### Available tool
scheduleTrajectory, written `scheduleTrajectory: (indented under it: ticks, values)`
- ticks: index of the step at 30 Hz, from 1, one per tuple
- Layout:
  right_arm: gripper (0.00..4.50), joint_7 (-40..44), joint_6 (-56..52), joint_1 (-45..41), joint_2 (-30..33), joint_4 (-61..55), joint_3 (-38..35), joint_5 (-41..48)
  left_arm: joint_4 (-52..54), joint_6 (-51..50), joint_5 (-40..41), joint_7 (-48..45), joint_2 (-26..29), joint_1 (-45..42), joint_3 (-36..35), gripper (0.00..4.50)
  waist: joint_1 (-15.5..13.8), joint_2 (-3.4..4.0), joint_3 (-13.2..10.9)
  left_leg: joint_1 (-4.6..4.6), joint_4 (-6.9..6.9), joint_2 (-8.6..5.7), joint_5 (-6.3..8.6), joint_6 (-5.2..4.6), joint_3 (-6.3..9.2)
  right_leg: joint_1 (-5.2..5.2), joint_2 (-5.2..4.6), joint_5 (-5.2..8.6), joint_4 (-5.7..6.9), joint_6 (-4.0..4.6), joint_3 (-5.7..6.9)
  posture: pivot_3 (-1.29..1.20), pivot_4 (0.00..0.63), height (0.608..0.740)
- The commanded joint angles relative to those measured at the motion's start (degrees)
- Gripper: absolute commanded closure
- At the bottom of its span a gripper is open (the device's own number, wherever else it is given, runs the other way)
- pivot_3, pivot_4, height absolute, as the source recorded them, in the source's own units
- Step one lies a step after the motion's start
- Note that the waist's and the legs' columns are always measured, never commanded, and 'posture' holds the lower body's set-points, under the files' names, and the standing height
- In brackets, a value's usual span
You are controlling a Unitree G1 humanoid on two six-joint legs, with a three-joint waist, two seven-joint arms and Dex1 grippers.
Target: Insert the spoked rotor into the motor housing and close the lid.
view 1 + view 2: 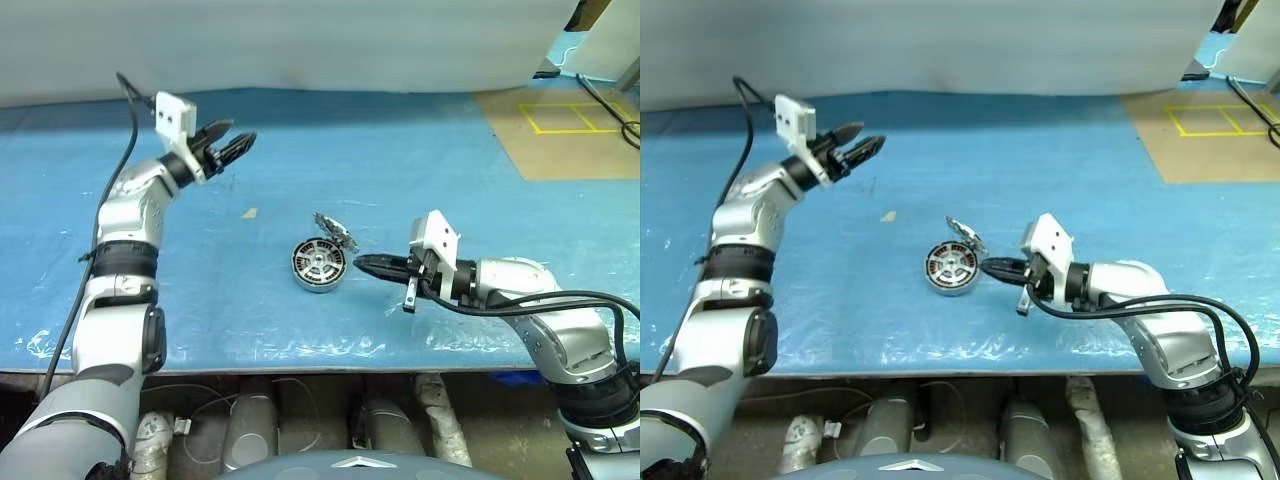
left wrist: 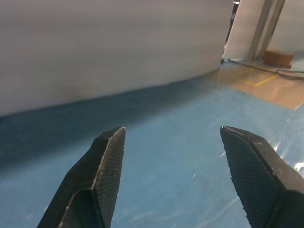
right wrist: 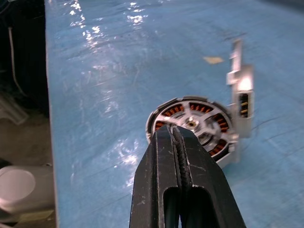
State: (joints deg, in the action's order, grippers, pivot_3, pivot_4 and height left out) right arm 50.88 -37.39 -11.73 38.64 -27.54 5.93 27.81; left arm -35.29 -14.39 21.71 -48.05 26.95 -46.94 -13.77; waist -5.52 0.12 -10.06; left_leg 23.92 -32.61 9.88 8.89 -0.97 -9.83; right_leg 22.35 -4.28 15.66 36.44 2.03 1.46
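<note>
- Blue plastic-sheeted table [image 1: 420, 150], white wall behind it, brown floor with yellow tape off to the far right.
- Motor housing [image 1: 319, 266] lies flat mid-table; the right wrist view shows silver spokes over the copper coils, so the spoked rotor [image 3: 192, 122] looks seated inside already.
- Lid [image 1: 337, 232] is hinged at the housing's far edge and stands up, tilted, not closed.
- Right gripper [image 1: 368, 266] is clenched on nothing, tips just beside the housing's right rim, pointing at it, roughly level.
- Left gripper [image 1: 228, 145] is released, jaws wide apart and empty, held high and well apart from the parts, aimed across the table.
- Risk: a closed tip pushing the lid from the side could slide the whole housing on the slick sheet instead of folding the lid, since nothing braces it.
- Risk: if the rotor sits slightly proud or cocked, the lid could jam on it or pop it out.
- Risk: the lid could tip back away rather than down if hit on the wrong face.
- Hard to tell: whether the rotor is fully down or just resting on top, and whether the right tips touch the rim.
- Hinge detail and the lid's inner face are too small to read in the head views, and the wrist view cuts part of the housing off behind the fingers.
</note>
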Motion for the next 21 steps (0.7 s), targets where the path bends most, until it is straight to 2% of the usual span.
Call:
scheduleTrajectory:
  ticks: [1,5,8,11,16,21]
  values:
    - [4.5,0.69,1.74,0.44,-0.08,0.71,1.14,-0.77,5.34,-5.94,7.6,1.83,2.73,1.91,-7.86,1.16,0.04,-0.1,-0.06,0.05,-0.02,0.01,0.0,0.0,0.01,0.04,0.0,0.0,0.02,0.0,0.0,0.0,0.15,0.74]
    - [4.5,0.78,2.51,-0.07,-0.72,1.9,2.53,-1.71,11.46,-13.29,11.72,-2.35,6.98,8.0,-9.23,1.16,0.05,-0.18,-0.1,0.12,-0.11,0.04,0.0,0.01,0.05,0.08,-0.01,0.0,0.08,0.01,0.04,0.0,0.15,0.74]
    - [4.5,0.86,3.08,-1.4,-1.61,3.83,3.53,-2.61,20.59,-22.1,15.09,-6.88,10.44,17.0,-6.81,1.16,0.15,-0.13,-0.08,0.02,-0.09,0.02,0.01,0.02,0.03,0.02,-0.02,0.01,0.05,0.01,-0.01,0.0,0.15,0.74]
    - [4.5,0.82,3.93,-2.47,-2.43,6.26,4.16,-3.6,27.44,-23.44,14.41,-11.03,12.95,25.42,-3.19,1.16,0.17,-0.13,-0.08,-0.06,0.0,0.03,0.01,0.02,-0.02,0.03,-0.02,0.01,0.02,0.01,-0.06,0.0,0.15,0.74]
    - [4.5,-0.76,5.72,-3.59,-4.68,10.7,5.76,-6.85,39.51,-28.09,17.87,-14.42,12.37,33.41,2.23,1.16,-0.16,-0.19,-0.11,-0.06,0.08,0.09,0.02,0.01,-0.07,0.0,-0.02,0.03,-0.03,0.03,0.0,0.0,0.15,0.74]
    - [4.5,-1.06,8.1,-2.58,-4.73,13.97,6.47,-9.92,44.23,-26.27,16.23,-15.13,11.32,35.6,7.59,1.16,0.07,-0.18,-0.11,-0.38,0.27,0.04,0.03,-0.01,-0.19,-0.28,-0.02,0.03,-0.36,0.02,-0.12,0.0,0.15,0.74]
